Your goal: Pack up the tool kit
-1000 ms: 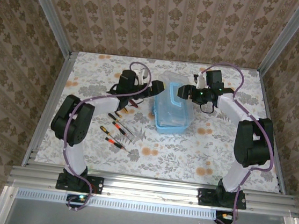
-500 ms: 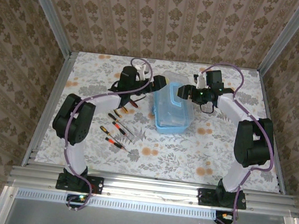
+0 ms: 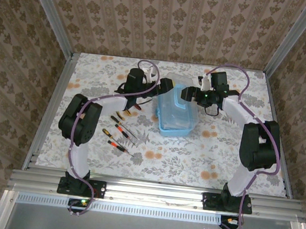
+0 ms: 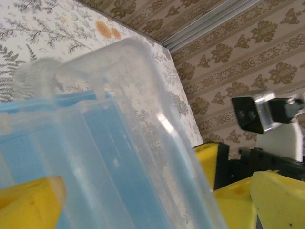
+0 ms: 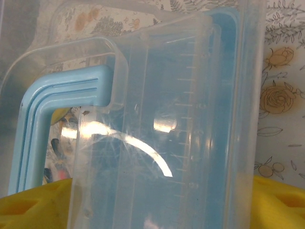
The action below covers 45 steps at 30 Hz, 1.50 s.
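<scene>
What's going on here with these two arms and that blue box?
Two robot arms are packing a tool kit. The left gripper and right gripper reach in at the far end of the light-blue case, fingers either side of its clear lid. The screwdrivers lie on the table left of the case, not yet packed.

Blocked mid-desk by the case point(image 3: 176, 117), with the left hand point(image 3: 166, 87) and right hand point(image 3: 189, 93) crowding its far end from either side, close against the clear lid point(image 3: 174, 79). Cluttered left of the case by screwdrivers point(image 3: 119, 131) scattered just beside the left arm point(image 3: 95, 108). Open along the near strip of the desk point(image 3: 191, 163) and out to the right of the case, bounded all round by papered walls point(image 3: 169, 22) and metal frame posts point(image 3: 48, 11).
</scene>
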Motion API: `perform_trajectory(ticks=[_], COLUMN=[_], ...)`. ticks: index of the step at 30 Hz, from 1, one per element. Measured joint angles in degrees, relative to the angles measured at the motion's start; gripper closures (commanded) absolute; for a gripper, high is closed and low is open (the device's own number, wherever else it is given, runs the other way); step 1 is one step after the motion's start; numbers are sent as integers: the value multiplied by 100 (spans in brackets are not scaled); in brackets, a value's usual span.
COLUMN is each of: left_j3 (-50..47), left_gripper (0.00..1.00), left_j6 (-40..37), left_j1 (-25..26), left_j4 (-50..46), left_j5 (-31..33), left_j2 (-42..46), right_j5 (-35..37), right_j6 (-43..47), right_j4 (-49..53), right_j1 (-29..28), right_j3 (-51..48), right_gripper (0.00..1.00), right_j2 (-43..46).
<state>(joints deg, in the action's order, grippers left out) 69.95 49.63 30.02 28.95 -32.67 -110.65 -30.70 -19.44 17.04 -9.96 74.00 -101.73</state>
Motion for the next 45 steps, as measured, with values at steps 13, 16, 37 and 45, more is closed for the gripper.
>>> perform_trajectory(ticks=[13, 16, 37, 45], left_j3=[505, 640, 1696, 2284], left_gripper=[0, 0, 0, 0], left_j6=[122, 120, -129, -363], left_j1=[68, 96, 363, 522], left_j4=[-74, -170, -1213, -1827], left_j5=[-61, -70, -57, -33], left_j2=[-153, -153, -380, -466], right_j5=[352, 466, 955, 756], right_j6=[256, 299, 671, 472], right_j4=[610, 658, 861, 570], right_j1=[85, 184, 503, 1091], right_j3=[94, 94, -833, -1338], right_gripper=[0, 0, 0, 0], right_j2=[503, 813, 2017, 2428])
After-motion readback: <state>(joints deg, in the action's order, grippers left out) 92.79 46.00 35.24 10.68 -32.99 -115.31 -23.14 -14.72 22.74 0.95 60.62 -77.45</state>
